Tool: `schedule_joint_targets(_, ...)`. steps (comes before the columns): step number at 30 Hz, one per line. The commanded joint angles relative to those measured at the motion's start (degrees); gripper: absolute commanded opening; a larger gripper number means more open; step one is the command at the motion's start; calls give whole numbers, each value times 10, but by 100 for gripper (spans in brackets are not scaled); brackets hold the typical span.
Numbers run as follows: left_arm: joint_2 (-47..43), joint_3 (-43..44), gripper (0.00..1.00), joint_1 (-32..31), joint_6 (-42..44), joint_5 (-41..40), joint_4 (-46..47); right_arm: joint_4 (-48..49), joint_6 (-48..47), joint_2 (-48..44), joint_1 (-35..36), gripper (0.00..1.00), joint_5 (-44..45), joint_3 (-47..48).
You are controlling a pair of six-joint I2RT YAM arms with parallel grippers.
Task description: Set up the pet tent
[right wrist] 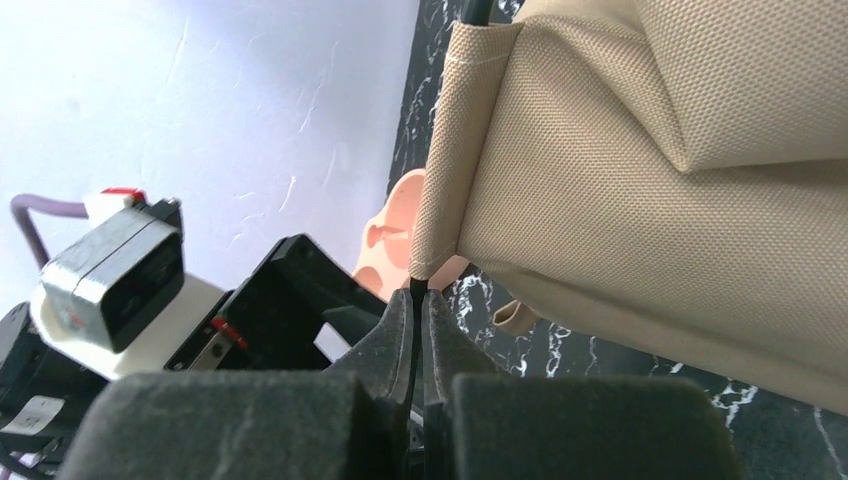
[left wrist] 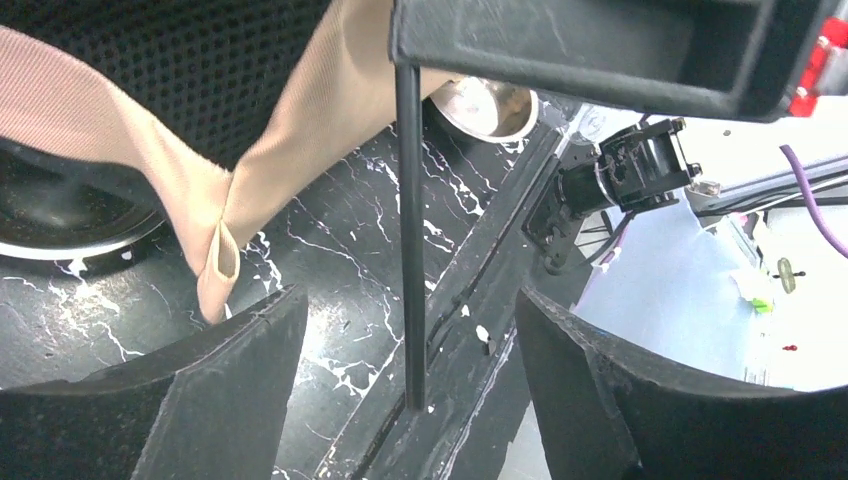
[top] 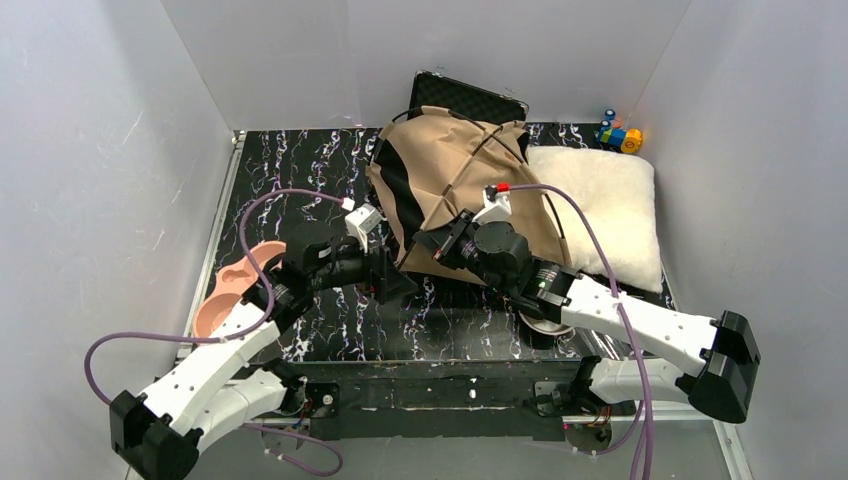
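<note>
The pet tent (top: pixel 460 175) is slumped at the far middle of the table (top: pixel 290 170), its right side against the white cushion (top: pixel 610 215). The right gripper (right wrist: pixel 420 300) is clamped on the thin black pole (left wrist: pixel 408 250) just where it leaves the tan sleeve (right wrist: pixel 440 150). From there the pole's long axis runs leftward into the left gripper (left wrist: pixel 410 320), which stands open around the free end without touching it and is judged nearer to it.
</note>
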Motion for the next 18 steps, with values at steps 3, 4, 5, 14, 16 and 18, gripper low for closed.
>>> schedule_joint_targets(3, -46, 6, 73, -2, -7, 22, -35, -59, -57, -30, -5, 1, 83, 33)
schedule_joint_targets(4, -47, 6, 70, -2, -10, 23, -34, -63, -60, -32, -5, 1, 86, 32)
schedule_joint_targets(5, -47, 6, 67, -2, -12, 23, -31, -65, -62, -35, -5, 1, 89, 31)
schedule_joint_targets(14, 18, 24, 52, -2, -17, 49, -5, -74, -72, -47, -5, 1, 93, 30)
schedule_joint_targets(16, 30, 28, 44, -3, -19, 54, 6, -76, -73, -49, -5, 1, 96, 30)
schedule_joint_targets(18, 38, 30, 38, -3, -22, 59, 15, -78, -73, -50, -5, 1, 97, 28)
